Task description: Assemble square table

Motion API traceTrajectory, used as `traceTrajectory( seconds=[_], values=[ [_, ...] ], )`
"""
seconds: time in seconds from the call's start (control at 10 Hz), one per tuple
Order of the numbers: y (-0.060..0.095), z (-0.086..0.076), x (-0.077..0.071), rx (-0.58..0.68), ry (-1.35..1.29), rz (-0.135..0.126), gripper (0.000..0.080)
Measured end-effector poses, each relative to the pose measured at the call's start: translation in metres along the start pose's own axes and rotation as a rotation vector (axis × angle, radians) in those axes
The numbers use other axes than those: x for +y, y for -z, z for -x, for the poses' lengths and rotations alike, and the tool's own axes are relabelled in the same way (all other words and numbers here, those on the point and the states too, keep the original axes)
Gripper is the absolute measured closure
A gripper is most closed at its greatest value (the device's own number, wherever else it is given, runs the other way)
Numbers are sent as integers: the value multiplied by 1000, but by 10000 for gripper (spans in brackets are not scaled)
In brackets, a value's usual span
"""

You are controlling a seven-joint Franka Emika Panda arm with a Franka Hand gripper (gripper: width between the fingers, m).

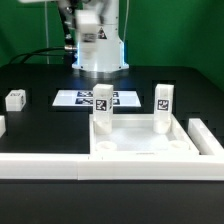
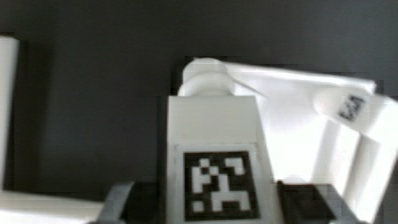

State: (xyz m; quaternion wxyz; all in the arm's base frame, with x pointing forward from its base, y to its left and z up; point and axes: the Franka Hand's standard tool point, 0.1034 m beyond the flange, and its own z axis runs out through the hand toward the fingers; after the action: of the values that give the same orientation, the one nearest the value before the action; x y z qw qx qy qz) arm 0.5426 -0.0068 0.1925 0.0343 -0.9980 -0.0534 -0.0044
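The jaws are clamped on the held leg (image 2: 217,150), carrying it upright, raised over the far side of the table top (image 1: 140,128). A first standing leg (image 1: 102,100) and a second standing leg (image 1: 163,98) are upright in that top's far corners; how firmly they are seated I cannot tell. The loose leg (image 1: 15,98) sits on the worktop (image 1: 40,70), well off the top toward the exterior view's left. Roughly halfway, I judge: the near corners lack legs.

robotics lab: black table (image 1: 40,75), marker board (image 1: 70,98), green backdrop (image 1: 205,35), robot arm (image 1: 100,55)
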Motion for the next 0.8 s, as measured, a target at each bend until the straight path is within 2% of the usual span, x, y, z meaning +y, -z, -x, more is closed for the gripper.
traceTrajectory(
  seconds=[0.1, 0.2, 0.3, 0.7, 0.8],
  values=[
    [0, -28, -24, 73, -49, 8, 504],
    [2, -47, -32, 146, -48, 15, 504],
    [1, -41, -24, 203, -28, 29, 504],
    [0, -44, -14, 465, 1, 91, 504],
    [-2, -42, -12, 491, 7, 102, 504]
  ],
)
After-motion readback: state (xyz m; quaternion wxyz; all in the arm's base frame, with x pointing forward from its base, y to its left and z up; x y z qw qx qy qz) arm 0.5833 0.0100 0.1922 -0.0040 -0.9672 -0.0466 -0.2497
